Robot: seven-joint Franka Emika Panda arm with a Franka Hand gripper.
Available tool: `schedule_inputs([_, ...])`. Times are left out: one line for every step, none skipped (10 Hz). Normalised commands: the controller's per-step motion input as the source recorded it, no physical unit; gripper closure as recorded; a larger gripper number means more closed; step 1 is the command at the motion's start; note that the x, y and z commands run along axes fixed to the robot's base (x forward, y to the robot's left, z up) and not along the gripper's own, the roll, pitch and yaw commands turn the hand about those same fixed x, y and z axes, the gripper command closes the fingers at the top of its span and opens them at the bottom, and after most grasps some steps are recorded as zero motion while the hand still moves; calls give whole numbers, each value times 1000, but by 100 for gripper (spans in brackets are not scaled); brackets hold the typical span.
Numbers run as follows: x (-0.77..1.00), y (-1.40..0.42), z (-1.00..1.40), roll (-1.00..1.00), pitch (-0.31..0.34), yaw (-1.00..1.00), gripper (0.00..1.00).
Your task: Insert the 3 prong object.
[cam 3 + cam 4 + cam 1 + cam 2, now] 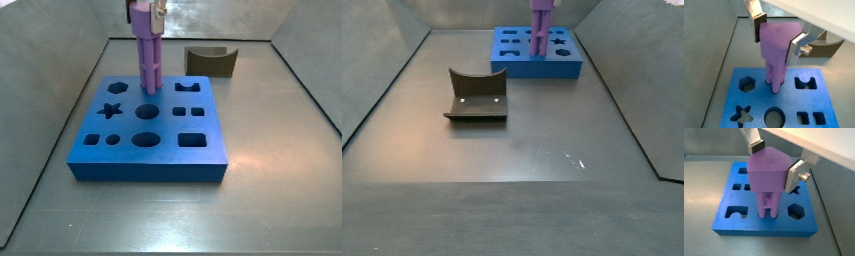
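Note:
The 3 prong object (774,47) is a long purple piece with a wide head and thin parallel bars, and it stands upright. My gripper (777,41) is shut on its head, with a silver finger on each side. It also shows in the other wrist view (767,173) and in both side views (146,60) (541,30). Its lower end meets the blue board (791,107) between the hexagon hole (747,84) and the notched hole (805,83). I cannot tell how deep the bars sit. The gripper (144,12) is at the top edge in a side view.
A small dark brown curved block (211,60) stands on the grey floor behind the blue board (147,165), and it shows nearer in a side view (476,98). Grey walls enclose the floor. The board has star, oval, round and square holes.

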Motion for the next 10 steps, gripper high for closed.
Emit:
schedule_inputs([57,0,-269,43,0,0,100])
schedule_inputs([0,0,-294,44,-7,0,100])
schedule_inputs([-11,0,-369,30,-67,-6,100])
schedule_inputs([0,-26,-380,9,-103,-63,100])
schedule_inputs([9,-26,-386,0,-100,-123,100])
schedule_inputs([34,-43,-409,13,-109,-149,100])
schedule_inputs([49,-54,-411,43,-114,-143,100])
schedule_inputs([17,0,-360,99,-84,-43,100])
schedule_inputs([0,0,-246,107,-46,0,100])
schedule_inputs([0,0,0,0,-40,0,100])
